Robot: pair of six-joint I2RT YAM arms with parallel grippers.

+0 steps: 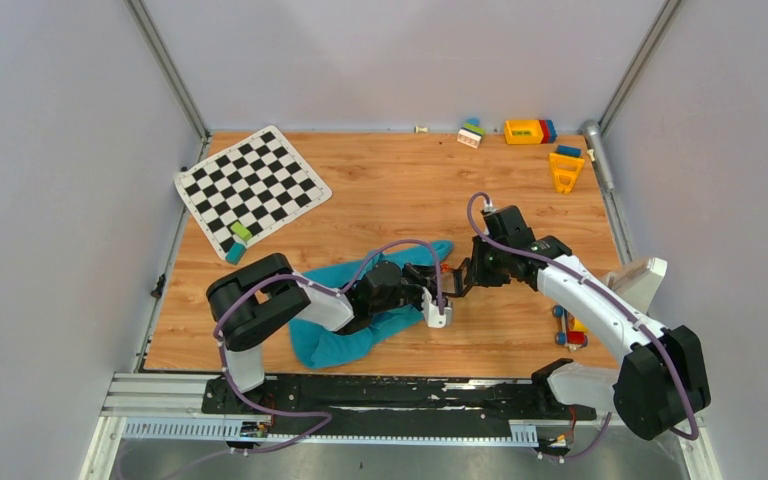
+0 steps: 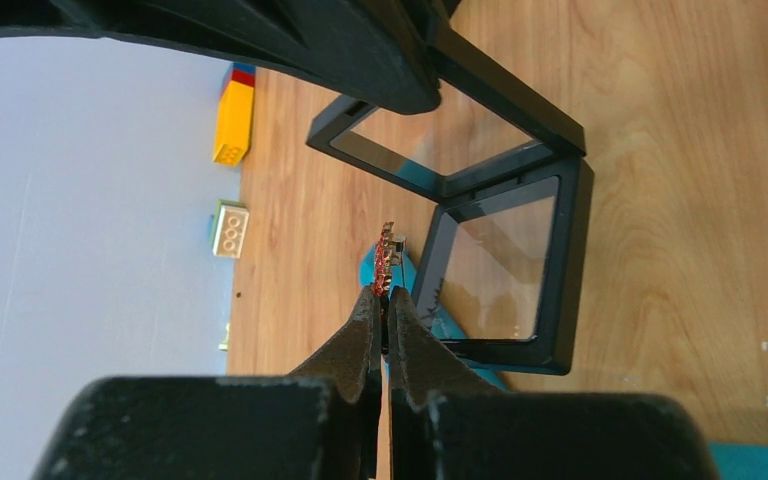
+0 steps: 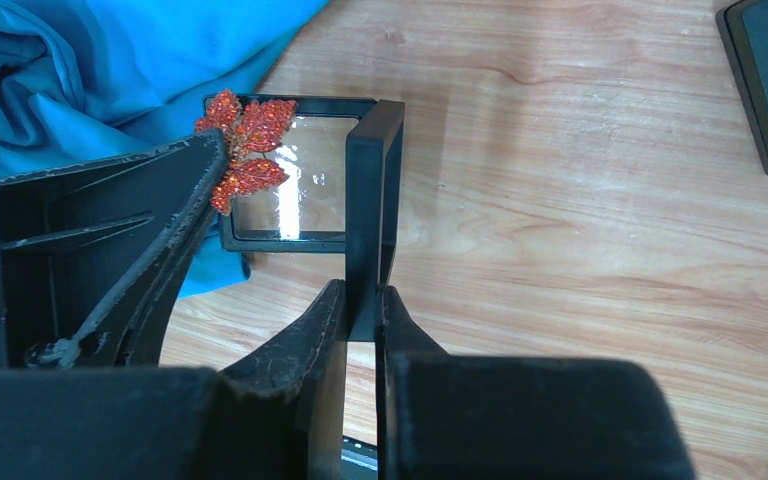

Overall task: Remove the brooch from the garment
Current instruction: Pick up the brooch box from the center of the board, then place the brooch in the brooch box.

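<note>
The teal garment (image 1: 335, 345) lies crumpled in the middle of the table; it also shows in the right wrist view (image 3: 90, 70). My left gripper (image 2: 386, 300) is shut on the red beaded brooch (image 2: 388, 262), which hangs free of the fabric over an open small black box (image 3: 290, 238). The brooch (image 3: 250, 150) is a leaf cluster at the left fingers' tip. My right gripper (image 3: 362, 310) is shut on the box's upright lid (image 3: 372, 200). In the top view both grippers meet beside the garment's right edge, the left one (image 1: 438, 275) and the right one (image 1: 457, 282).
A second small black box (image 3: 760, 90) lies to the right of the open one. A checkered mat (image 1: 250, 185) with small blocks (image 1: 238, 240) is at far left. Toy bricks (image 1: 528, 131) and an orange piece (image 1: 565, 168) sit at the far edge. A toy car (image 1: 572, 330) is near the right arm.
</note>
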